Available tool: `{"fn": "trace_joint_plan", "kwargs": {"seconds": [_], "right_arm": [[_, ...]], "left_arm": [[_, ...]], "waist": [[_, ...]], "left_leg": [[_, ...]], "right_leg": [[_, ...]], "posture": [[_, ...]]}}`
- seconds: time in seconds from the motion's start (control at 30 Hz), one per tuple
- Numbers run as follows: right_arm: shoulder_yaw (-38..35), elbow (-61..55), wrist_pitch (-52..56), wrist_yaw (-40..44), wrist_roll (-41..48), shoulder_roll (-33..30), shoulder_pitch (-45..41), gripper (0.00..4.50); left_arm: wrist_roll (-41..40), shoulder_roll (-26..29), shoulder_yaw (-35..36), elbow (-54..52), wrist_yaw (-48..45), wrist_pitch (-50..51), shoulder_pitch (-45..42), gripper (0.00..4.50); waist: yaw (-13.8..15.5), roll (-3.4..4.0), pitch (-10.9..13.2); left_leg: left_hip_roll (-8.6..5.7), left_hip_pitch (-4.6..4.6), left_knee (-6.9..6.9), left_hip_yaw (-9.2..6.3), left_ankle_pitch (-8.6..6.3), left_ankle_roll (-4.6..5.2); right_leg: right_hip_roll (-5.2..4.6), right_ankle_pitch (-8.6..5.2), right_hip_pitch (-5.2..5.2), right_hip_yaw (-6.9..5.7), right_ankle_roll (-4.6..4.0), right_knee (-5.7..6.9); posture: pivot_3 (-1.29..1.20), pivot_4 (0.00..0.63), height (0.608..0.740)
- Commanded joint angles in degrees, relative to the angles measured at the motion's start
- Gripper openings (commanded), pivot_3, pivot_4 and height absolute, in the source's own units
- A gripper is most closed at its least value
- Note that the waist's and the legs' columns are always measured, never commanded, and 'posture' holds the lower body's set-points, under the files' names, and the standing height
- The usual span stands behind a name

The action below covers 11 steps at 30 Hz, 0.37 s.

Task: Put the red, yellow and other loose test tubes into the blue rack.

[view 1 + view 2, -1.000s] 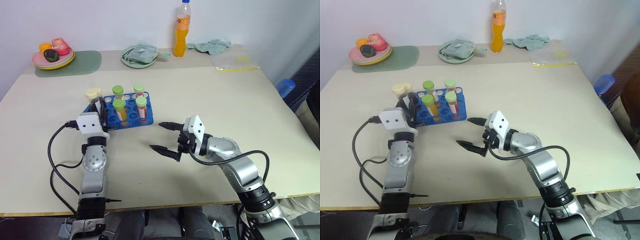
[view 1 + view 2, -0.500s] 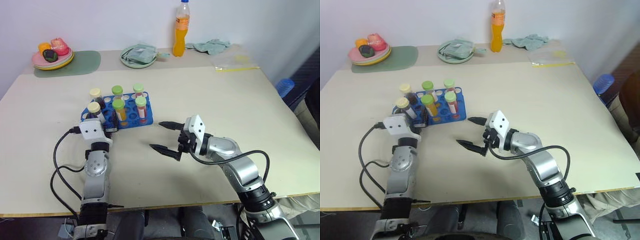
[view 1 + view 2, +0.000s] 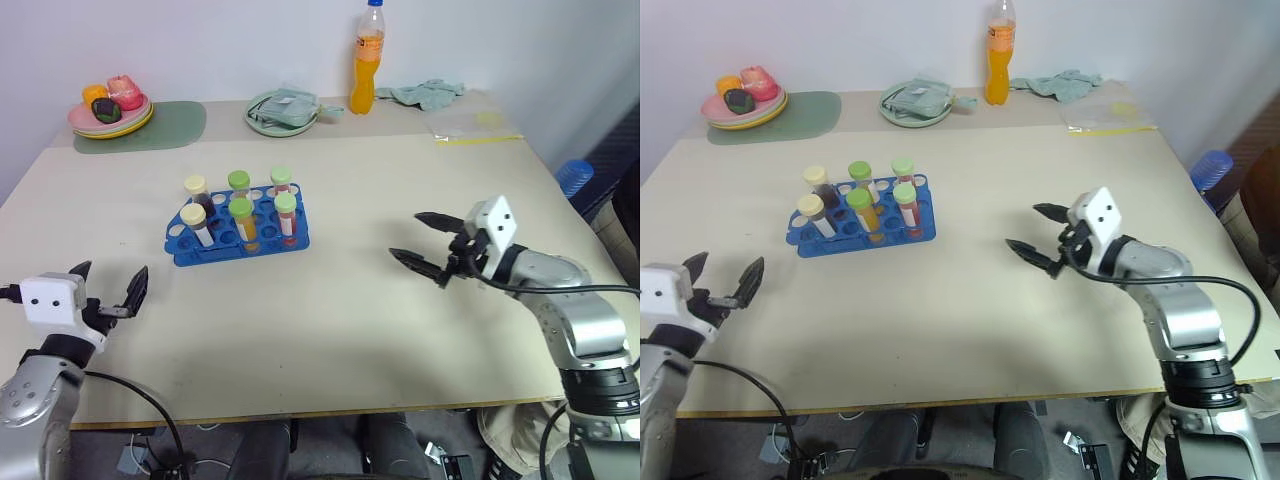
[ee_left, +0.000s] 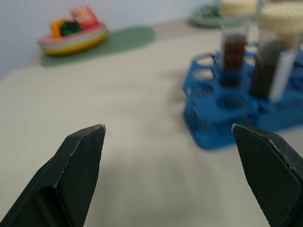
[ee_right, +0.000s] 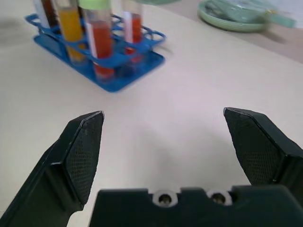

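The blue rack (image 3: 237,240) stands left of the table's middle. Several test tubes stand upright in it: two dark ones with cream caps (image 3: 192,214), an orange one (image 3: 242,220) and red ones (image 3: 287,215) with green caps. Every tube I see is in the rack. My left gripper (image 3: 110,282) is open and empty near the table's front left edge, well short of the rack (image 4: 222,118). My right gripper (image 3: 406,236) hovers open and empty to the right of the rack (image 5: 111,75), apart from it.
Along the far edge are an orange drink bottle (image 3: 366,60), a pale green plate (image 3: 283,112), a plate of toy food (image 3: 110,108) on a green mat, a teal cloth (image 3: 425,93) and a clear bag (image 3: 472,125). A blue object (image 3: 572,176) sits beyond the right edge.
The left gripper let go of a cream-capped tube in the rack, opened and drew back to the left. The right gripper swung right, away from the rack, staying open.
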Motion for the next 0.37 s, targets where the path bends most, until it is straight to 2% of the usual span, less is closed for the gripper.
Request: {"fn": "trace_joint_plan", "kwargs": {"seconds": [0.03,0.37], "right_arm": [[-3.0,3.9,-3.3,1.6,-0.3,-2.0,0.3,4.50],[-0.3,9.2,-9.0,2.2,-3.2,-0.3,-0.7,4.50]], "left_arm": [[-0.7,0.7,3.1,-2.3,-0.3,1.0,0.6,4.41],[1.4,-3.0,1.7,-6.5,2.6,3.9,2.1,4.41]], "waist": [[-0.1,0.01,0.0],[-0.2,0.04,0.0]], "left_leg": [[0.00,0.00,0.00,0.00,0.00,0.01],[0.03,0.02,-0.04,0.00,-0.01,0.02]], "right_leg": [[0.00,0.00,0.00,0.00,0.00,0.00],[0.01,0.00,-0.04,0.04,0.00,0.01]], "posture": [[0.00,0.150,0.740],[0.00,0.150,0.740]]}}
